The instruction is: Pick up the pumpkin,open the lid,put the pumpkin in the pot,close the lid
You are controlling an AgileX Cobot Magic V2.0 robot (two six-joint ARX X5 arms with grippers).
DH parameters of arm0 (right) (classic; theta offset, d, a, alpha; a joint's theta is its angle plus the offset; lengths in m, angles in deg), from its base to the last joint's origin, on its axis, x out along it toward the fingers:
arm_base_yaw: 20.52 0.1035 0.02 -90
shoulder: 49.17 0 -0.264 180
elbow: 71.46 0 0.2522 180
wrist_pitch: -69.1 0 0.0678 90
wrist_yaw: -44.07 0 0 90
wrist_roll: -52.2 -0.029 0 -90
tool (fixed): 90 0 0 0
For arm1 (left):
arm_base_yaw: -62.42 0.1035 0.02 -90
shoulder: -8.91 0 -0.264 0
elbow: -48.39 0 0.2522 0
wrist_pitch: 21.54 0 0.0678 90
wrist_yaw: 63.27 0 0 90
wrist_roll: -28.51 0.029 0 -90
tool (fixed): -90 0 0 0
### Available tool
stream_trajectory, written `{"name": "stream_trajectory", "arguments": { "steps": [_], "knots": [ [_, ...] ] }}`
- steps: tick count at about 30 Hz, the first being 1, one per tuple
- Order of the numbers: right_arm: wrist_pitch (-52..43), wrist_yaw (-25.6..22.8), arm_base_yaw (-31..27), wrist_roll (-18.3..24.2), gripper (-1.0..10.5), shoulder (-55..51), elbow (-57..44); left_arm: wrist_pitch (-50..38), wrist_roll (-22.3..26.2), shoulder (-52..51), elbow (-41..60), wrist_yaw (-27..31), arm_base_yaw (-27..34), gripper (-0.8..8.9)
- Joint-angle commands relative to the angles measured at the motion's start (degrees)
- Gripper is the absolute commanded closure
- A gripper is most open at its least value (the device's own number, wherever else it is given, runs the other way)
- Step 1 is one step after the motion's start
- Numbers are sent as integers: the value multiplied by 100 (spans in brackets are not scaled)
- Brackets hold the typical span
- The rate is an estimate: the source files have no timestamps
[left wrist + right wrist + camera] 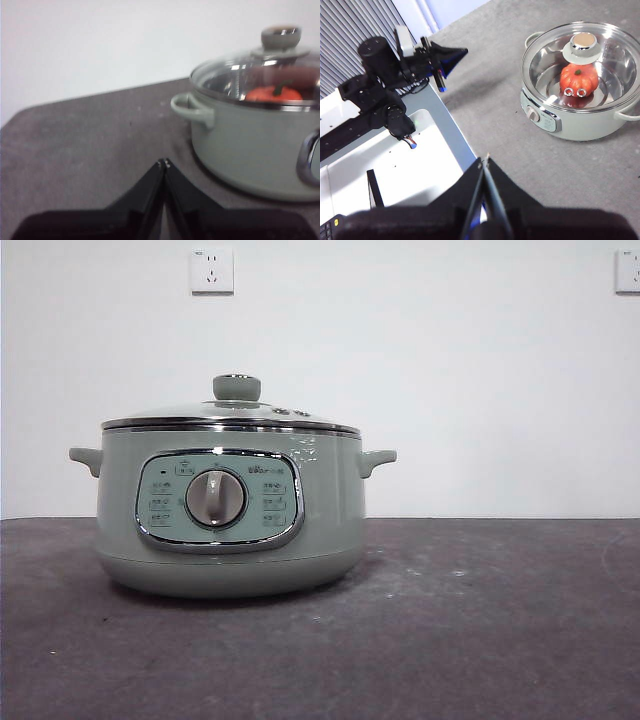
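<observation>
The pale green pot [230, 510] stands on the dark table, left of centre in the front view. The glass lid [232, 415] with its green knob [237, 388] sits closed on it. The orange pumpkin [578, 79] lies inside the pot, seen through the lid in the right wrist view and in the left wrist view [274, 93]. My left gripper [164, 162] is shut and empty, low over the table beside the pot [255, 145]. My right gripper [485, 159] is shut and empty, high above the table, away from the pot [580, 107]. Neither arm shows in the front view.
The right wrist view shows the left arm [395, 65] with its shut jaws at the table's side, and a white platform [395, 165] beyond the table edge. Two wall sockets [212, 270] hang on the white wall behind.
</observation>
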Motion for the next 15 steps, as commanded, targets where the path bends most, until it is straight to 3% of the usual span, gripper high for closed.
{"name": "stream_trajectory", "arguments": {
  "steps": [1, 15],
  "knots": [
    [94, 7, 2, 11, 946, -68, -2, -76, -160, -68, 173, 170, 24, 817],
    [94, 7, 2, 11, 946, -411, -2, 468, -479, -221, 295, 267, 22, 817]
  ]
}}
